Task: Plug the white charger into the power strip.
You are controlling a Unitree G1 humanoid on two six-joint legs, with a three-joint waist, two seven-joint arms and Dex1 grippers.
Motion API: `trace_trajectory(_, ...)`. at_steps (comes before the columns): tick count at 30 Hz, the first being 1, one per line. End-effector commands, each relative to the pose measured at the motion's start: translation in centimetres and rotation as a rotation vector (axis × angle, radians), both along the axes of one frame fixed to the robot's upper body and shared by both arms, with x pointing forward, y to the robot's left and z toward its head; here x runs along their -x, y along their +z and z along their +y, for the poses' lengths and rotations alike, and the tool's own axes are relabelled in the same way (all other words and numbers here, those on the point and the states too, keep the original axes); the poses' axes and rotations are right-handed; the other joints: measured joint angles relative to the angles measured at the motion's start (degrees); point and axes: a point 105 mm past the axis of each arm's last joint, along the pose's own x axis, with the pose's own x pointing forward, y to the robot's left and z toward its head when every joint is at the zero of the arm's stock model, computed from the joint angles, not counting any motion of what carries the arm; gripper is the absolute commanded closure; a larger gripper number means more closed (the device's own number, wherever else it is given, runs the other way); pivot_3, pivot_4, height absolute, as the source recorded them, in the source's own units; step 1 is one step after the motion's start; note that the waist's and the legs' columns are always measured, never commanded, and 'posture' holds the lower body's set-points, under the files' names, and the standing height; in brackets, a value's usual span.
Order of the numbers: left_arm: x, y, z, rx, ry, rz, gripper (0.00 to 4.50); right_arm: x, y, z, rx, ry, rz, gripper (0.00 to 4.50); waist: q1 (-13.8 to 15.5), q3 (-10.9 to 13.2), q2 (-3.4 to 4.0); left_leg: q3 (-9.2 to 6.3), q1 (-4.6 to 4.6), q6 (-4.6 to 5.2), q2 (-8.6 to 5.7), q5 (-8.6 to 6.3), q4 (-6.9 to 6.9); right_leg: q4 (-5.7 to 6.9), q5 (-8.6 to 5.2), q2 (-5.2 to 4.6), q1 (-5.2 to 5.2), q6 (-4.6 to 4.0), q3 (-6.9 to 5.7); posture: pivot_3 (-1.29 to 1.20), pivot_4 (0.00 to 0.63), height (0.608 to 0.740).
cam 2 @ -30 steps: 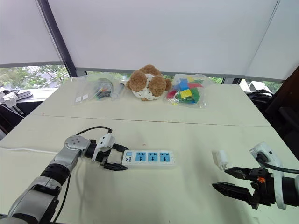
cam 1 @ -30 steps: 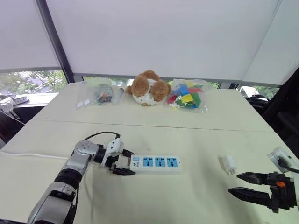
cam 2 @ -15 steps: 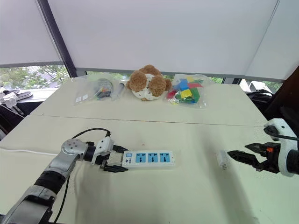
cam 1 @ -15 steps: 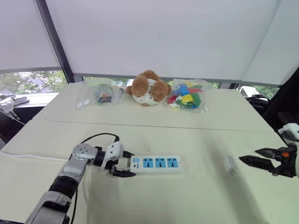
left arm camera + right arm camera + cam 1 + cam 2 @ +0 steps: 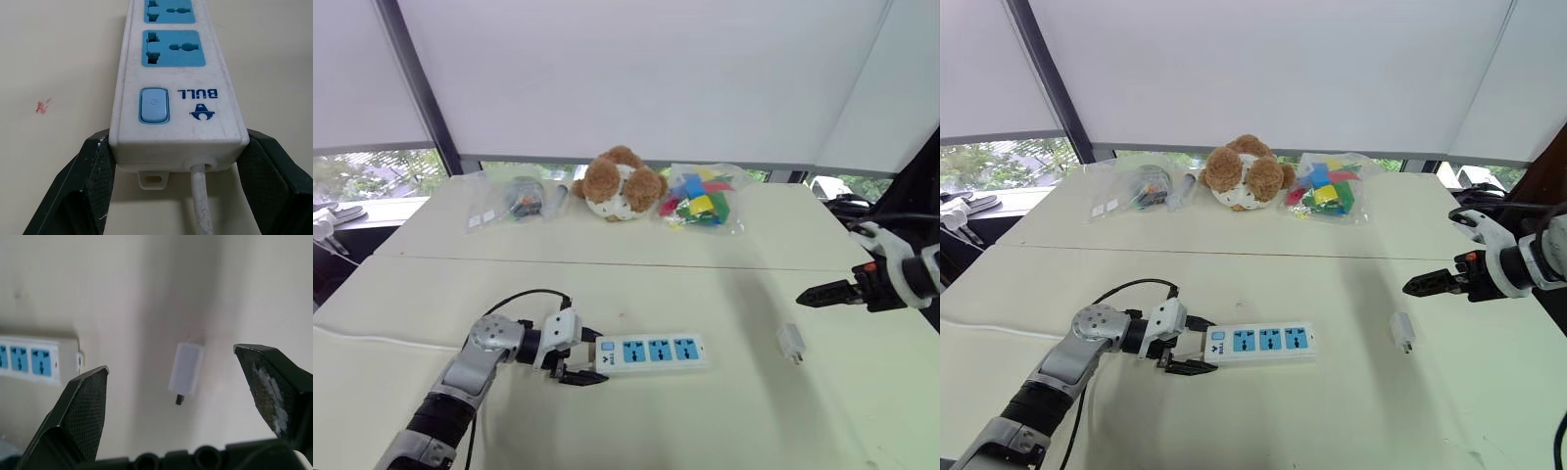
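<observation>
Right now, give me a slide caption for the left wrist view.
Left gripper clamps the cord end of the power strip, which rests on the table.

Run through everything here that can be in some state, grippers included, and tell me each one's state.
power strip: flat on the table, all three sockets empty, cable end gripped.
white charger: lying loose on the table, unplugged, untouched.
left gripper: shut on the power strip's cable end.
right gripper: fingers open, empty, apart from the white charger.
</observation>
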Motion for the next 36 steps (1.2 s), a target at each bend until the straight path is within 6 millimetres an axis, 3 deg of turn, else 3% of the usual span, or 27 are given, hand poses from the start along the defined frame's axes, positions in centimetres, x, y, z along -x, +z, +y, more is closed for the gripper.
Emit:
trace_trajectory(1, 0.8, -0.8, -0.9, -0.009, -0.024, 0.036, 1.54, -0.5, -0.6, -0.4, 0.025, -0.003, 0.064, 0.00, 0.0, 0.0, 0.01, 0.01, 0.00, 0.02, -0.05, -0.01, 0.01, 0.01, 0.00, -0.06, 0.00, 0.00, 0.00, 0.00, 0.150, 0.739)
trace_trajectory(4, 0.9, -0.7, -0.9, -0.030, -0.033, 0.052, 1.54, -0.9, -2.0, -0.5, 0.032, -0.015, 0.144, 0.00, -0.1, 0.0, 0.01, 0.06, -0.01, 0.06, -0.10, -0.04, 0.05, 0.01, 0.00, -0.12, 0.01, 0.00, 0.00, 0.00, 0.150, 0.739)
trace_trajectory(22, 1.9, -0.5, -0.8, -0.062, -0.039, 0.075, 1.54, -2.5, -5.3, -0.2, 0.079, 0.052, 0.265, 0.00, -0.3, 0.0, 0.06, 0.12, -0.16, 0.01, -0.10, 0.00, 0.12, 0.19, 0.02, -0.09, -0.20, 0.04, -0.04, 0.00, 0.150, 0.739)
trace_trajectory(25, 2.0, -0.6, -0.8, -0.061, -0.036, 0.076, 1.54, -2.9, -6.1, -0.3, 0.114, 0.056, 0.270, 0.90, -0.3, 0.0, 0.06, 0.12, -0.15, -0.02, -0.10, 0.02, 0.14, 0.21, 0.02, -0.08, -0.19, 0.04, -0.04, 0.00, 0.150, 0.739)
trace_trajectory(30, 1.8, -0.7, -0.8, -0.061, -0.021, 0.076, 1.54, -3.1, -7.2, 0.0, 0.120, 0.060, 0.295, 3.49, -0.2, 0.0, 0.07, 0.12, -0.15, -0.18, -0.10, 0.10, 0.23, 0.23, 0.02, -0.08, -0.15, 0.05, -0.05, 0.00, 0.150, 0.739)
trace_trajectory(31, 1.7, -0.7, -0.7, -0.061, -0.018, 0.076, 1.54, -3.2, -7.4, 0.0, 0.122, 0.061, 0.295, 3.81, -0.3, 0.0, 0.07, 0.12, -0.16, -0.17, -0.09, 0.10, 0.30, 0.24, 0.02, -0.08, -0.12, 0.05, -0.04, 0.00, 0.150, 0.739)
trace_trajectory(36, 0.9, -0.5, -0.3, -0.068, 0.003, 0.066, 1.54, -3.4, -7.4, 0.2, 0.100, 0.048, 0.288, 3.81, -0.3, 0.0, 0.07, 0.09, -0.16, -0.01, -0.08, 0.00, 0.68, 0.25, 0.02, -0.08, 0.08, 0.04, -0.05, 0.00, 0.150, 0.739)
